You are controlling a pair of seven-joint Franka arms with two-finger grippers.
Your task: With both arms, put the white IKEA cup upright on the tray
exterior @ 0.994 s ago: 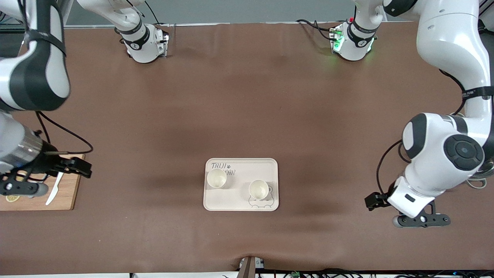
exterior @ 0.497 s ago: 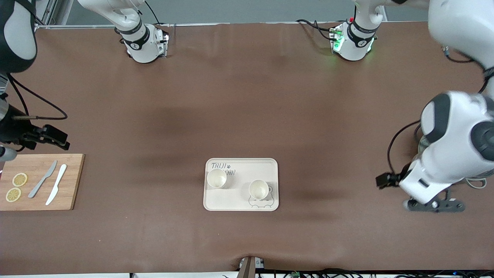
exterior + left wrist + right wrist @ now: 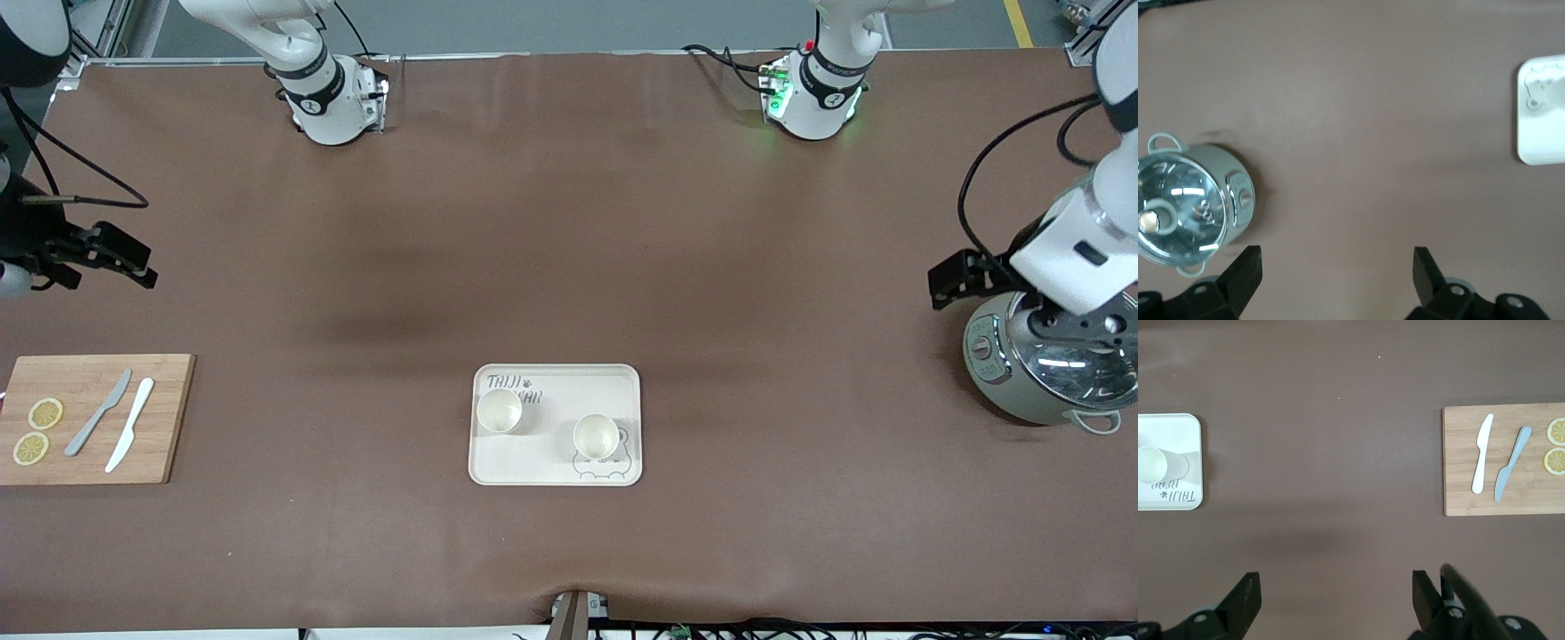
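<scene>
The left claw hangs wide open and empty over the brown bench, beside a grey glass-lidded pot. The right claw, equally open, holds nothing (near the wooden cutting board). Two white cups stand upright on the flat cream rectangular tray.

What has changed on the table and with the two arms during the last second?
Both arms pulled back from the table's middle toward their own ends. The right claw left the cutting board, uncovering its knives and lemon slices; the left claw rose over the pot, now partly uncovered. Both claws are open and empty. The tray and its two upright cups stayed put.
</scene>
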